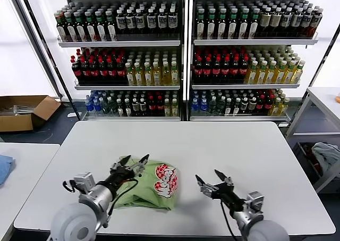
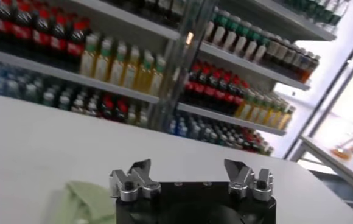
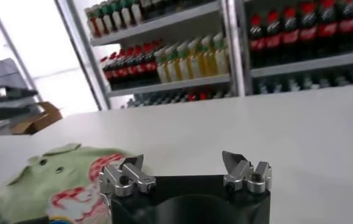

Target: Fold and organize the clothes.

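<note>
Jaws on both grippers stand spread, with nothing between them. Left gripper (image 1: 134,161) hangs over the near-left edge of the light green short-sleeved shirt of soft fabric (image 1: 151,187), its fingertips (image 1: 144,159) well above the cloth; they do not touch it. In the left wrist view the same gripper (image 2: 190,173) shows its two fingers well parted, a corner of the green shirt (image 2: 82,204) beside them.

Right gripper (image 1: 212,178) hovers over the bare white table (image 1: 223,145), near the shirt's right edge but apart from it. The right wrist view shows this gripper (image 3: 185,167) equally wide, with the shirt (image 3: 61,176) lying off to one side, collar and small dark buttons visible.

Shirt lies folded into a compact bundle on the near-centre of the table, between the two grippers. Its red-and-white printed graphic (image 1: 166,179) faces upward on the right portion. Rounded letter-like shapes show in the print, but no word can be read.

Behind the table stands a white shelving unit (image 1: 183,41) stocked with rows of bottles: dark, red-capped, yellow and green. Their labels are too small to read. A brown cardboard box (image 1: 24,112) sits on the floor at far left, and a blue cloth (image 1: 4,166) rests on an adjoining table.
</note>
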Controlling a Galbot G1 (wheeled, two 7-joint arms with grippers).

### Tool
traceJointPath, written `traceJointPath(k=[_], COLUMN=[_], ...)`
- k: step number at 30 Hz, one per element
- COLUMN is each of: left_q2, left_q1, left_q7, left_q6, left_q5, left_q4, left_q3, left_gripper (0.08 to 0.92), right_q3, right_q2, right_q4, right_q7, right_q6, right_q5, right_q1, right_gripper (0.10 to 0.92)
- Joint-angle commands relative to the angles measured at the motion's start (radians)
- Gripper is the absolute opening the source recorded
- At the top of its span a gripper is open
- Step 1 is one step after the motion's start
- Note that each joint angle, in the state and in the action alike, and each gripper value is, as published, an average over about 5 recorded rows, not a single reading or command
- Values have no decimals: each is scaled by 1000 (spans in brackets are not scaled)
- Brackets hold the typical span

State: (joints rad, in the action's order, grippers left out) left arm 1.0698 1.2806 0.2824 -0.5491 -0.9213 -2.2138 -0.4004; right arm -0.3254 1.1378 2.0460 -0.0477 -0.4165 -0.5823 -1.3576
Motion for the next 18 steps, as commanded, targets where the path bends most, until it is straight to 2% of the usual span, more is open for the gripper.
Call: traceJointPath(k=[1,9,18], left_q2=[-16,9,16], left_q1=[114,127,120], left_q7=[-90,-89,-86], left_q6=[-15,-10,-9], left_q5=[106,119,119], left_q4=[-36,-38,-39], left_q3=[-235,-247,-244], left_gripper=[791,823,823], right_q3=[358,421,388], right_q2=[33,47,21], right_q4=[-169,-198,-173], right_q7=[55,40,-22], right_q6=[-72,-98,-100], right_q5=[0,-2,35], right_q1=[201,231,239], right_gripper=[823,803,559])
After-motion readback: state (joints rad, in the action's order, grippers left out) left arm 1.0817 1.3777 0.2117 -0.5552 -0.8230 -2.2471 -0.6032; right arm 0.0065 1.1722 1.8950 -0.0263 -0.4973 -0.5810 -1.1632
